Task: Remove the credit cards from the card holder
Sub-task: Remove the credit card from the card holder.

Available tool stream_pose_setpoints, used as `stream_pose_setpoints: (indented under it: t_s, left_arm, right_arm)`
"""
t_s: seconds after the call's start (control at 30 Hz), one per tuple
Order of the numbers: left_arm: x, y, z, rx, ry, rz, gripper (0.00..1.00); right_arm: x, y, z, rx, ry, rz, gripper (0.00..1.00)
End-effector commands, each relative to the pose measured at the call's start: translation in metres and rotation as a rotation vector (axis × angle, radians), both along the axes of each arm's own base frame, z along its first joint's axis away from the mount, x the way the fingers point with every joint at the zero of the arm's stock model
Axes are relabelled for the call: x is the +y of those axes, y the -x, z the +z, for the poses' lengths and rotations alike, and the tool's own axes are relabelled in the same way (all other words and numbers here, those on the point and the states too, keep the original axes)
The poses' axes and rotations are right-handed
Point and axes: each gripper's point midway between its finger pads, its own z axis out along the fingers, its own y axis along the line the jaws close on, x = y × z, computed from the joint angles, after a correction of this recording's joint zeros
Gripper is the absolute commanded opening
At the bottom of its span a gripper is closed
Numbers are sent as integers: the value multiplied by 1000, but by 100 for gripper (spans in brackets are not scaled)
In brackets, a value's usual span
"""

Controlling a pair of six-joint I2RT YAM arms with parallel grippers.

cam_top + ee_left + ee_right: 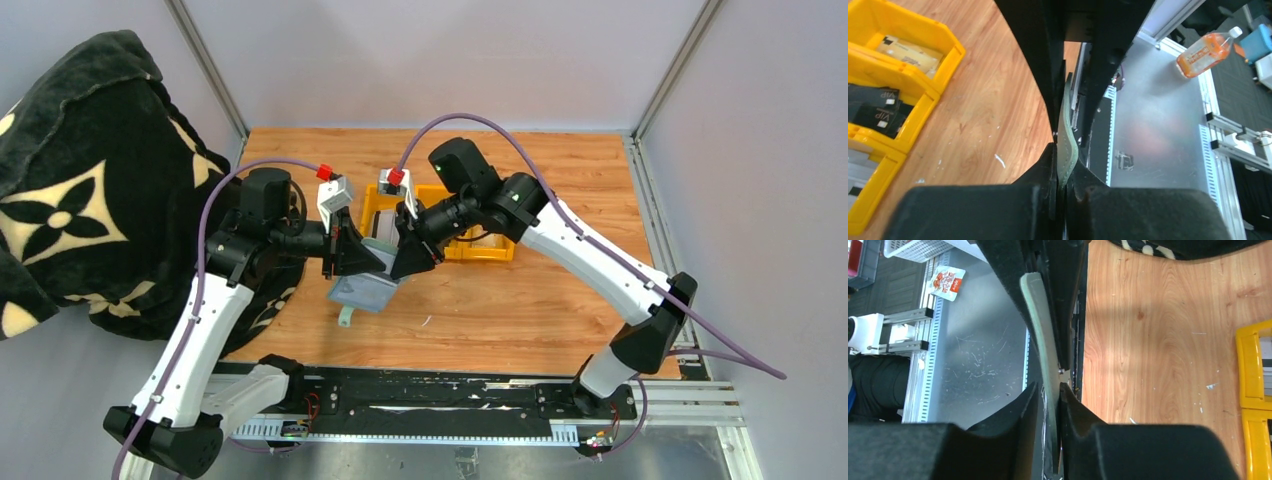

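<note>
The sage-green card holder (362,292) hangs above the table's middle between both arms, its little tab dangling below. My left gripper (360,262) is shut on one flap, and the left wrist view shows the stitched green edge (1068,135) pinched between its jaws (1064,159). My right gripper (405,262) has the other flap (1040,325) between slightly parted jaws (1049,387), with a thin gap on one side. A tan-gold credit card (905,52) lies in the yellow tray (950,52). A pale grey flat piece (859,162) lies in another compartment.
The yellow tray (495,255) stands just behind the grippers, and black VIP cards (875,107) fill its middle compartment. A black blanket with cream flowers (80,180) covers the left side. The arms' mounting rail (430,405) runs along the near edge. An orange bottle (1208,50) lies beyond the table.
</note>
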Motion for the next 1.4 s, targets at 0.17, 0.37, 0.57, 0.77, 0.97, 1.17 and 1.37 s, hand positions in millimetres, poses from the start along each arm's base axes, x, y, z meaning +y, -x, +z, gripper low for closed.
stream_pose_setpoints:
  t_s: [0.17, 0.37, 0.57, 0.77, 0.97, 1.17, 1.37]
  left_arm:
    - [-2, -21, 14, 38, 2, 101, 0]
    - [-9, -33, 39, 110, 166, 224, 0]
    - [-8, -27, 34, 176, 162, 230, 0]
    - [-4, -16, 32, 131, 104, 188, 38]
    - [4, 10, 20, 46, -17, 27, 48]
    - [1, 22, -3, 23, -63, -35, 28]
    - [-3, 18, -12, 43, -88, -50, 6]
  right_arm:
    - [3, -14, 56, 53, -597, -192, 49]
    - [-23, -21, 75, 217, -944, -353, 30]
    - [-23, -19, 81, 293, -1023, -307, 18]
    - [-12, -15, 64, 346, -848, -251, 0]
    - [-7, 1, 27, 183, -430, -158, 0]
    - [-10, 4, 24, 158, -221, -92, 0]
    - [-8, -1, 17, 127, -123, -36, 0]
